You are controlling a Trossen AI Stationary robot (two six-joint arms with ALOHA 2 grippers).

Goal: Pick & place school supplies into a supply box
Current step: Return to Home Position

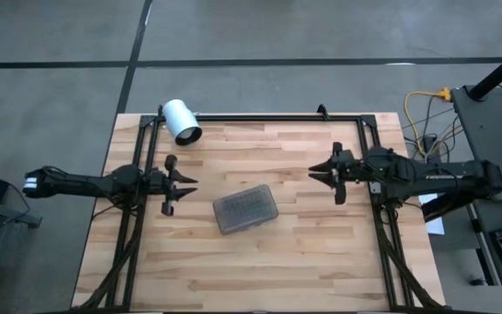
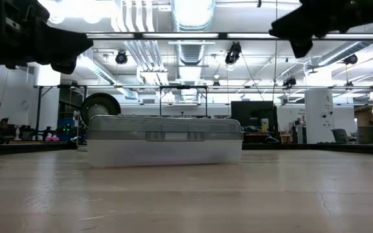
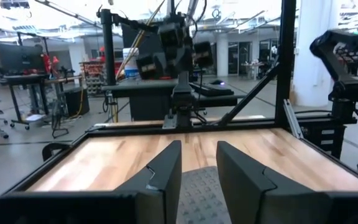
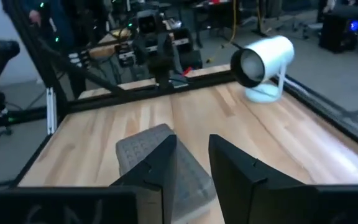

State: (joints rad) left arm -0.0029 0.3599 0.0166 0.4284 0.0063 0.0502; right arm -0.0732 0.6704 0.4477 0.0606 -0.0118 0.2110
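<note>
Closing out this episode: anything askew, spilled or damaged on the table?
Nothing stands out. The clear rectangular plastic supply box with grey dotted lid lies shut mid-table, merely slanted; no loose supplies. Left pincer and right pincer flank it, open.

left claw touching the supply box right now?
Apart. The high view shows a strip of bare wood between the left claw and the supply box, which lies closed on the table by itself.
</note>
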